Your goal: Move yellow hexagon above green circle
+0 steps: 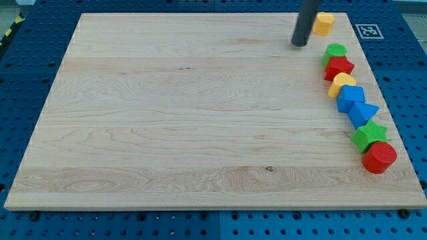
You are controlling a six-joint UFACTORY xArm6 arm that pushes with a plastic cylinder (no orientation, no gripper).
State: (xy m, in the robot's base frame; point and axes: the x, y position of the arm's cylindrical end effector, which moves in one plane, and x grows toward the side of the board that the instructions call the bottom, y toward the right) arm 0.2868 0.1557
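Yellow hexagon (323,23) is sitting at the wooden bench's (187,113) top right corner, above the green circle (335,51), with my tip (299,44) in motion just to its lower left. No pincer is showing here, so its state cannot be told.

Readable text: none anywhere in the camera view, no words, brand names or numbers.
Sign: a small white square tag (369,31) with a black square-patterned marker printed on it, the kind a camera reads, not a person.
Where the tag stands: on the blue perforated tabletop (40,40), just off the wooden board's (187,113) top corner at the view's right.
Tag pattern: too small to make out in detail.
Stripes: a yellow-and-black hazard strip (10,32) at the view's left edge, bearing no lettering.
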